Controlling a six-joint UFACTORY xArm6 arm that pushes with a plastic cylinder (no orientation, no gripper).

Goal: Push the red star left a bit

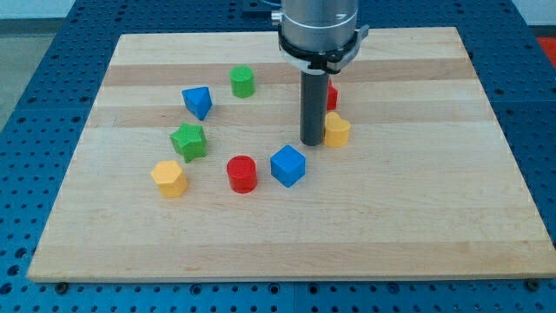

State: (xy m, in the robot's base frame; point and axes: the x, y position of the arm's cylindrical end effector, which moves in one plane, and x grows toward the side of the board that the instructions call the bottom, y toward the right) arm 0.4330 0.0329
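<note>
Your tip (312, 143) rests on the tabletop (417, 226); no gripper shows, so you cannot tell its state. Nearer, toward the view's bottom-left: blue cube (287, 165), red cylinder (242, 173). Touching the tip's right: yellow block (338, 130). Behind it, mostly hidden by the rod: red star (332, 96).

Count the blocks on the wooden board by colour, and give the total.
Blue blocks: 2
Green blocks: 2
Yellow blocks: 2
Red blocks: 2, one mostly hidden behind the rod
Total: 8
</note>
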